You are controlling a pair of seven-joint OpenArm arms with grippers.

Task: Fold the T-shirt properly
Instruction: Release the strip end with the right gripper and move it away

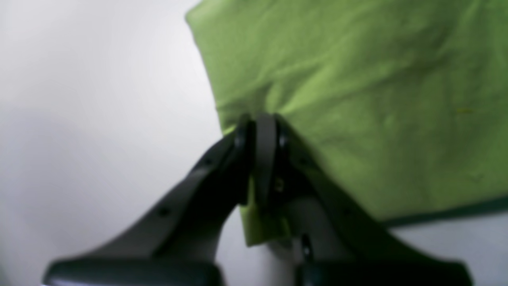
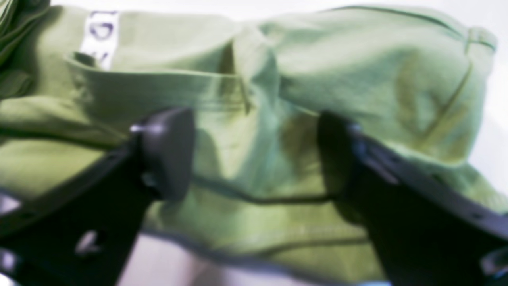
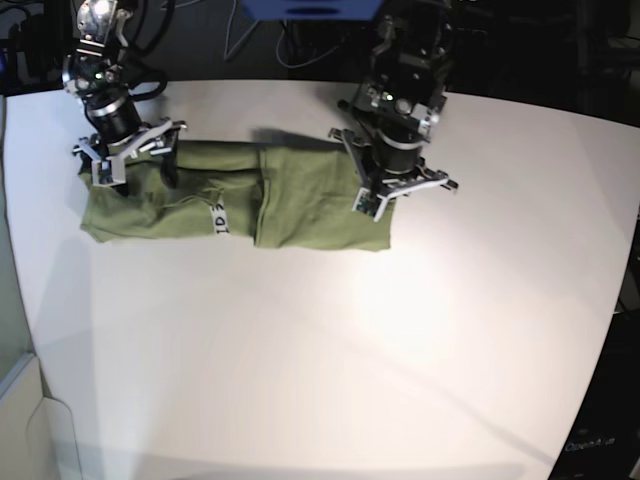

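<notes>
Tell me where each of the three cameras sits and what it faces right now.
Base: high, facing the robot across the white table, looking down on the wrinkled olive-green cotton T-shirt and both arms.
Left wrist: behind the left gripper, whose black fingers are shut on the shirt's edge.
Right wrist: behind the right gripper, open over bunched cloth beside the white label.
All three share the T-shirt; the label shows in the base and right wrist views.

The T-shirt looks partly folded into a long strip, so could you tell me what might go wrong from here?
1. The left gripper is shut on only a thin edge of the T-shirt, so the fabric might slip out when lifted.
2. The right gripper is open over bunched folds near the white label; closing there may catch several layers and undo the fold.
</notes>
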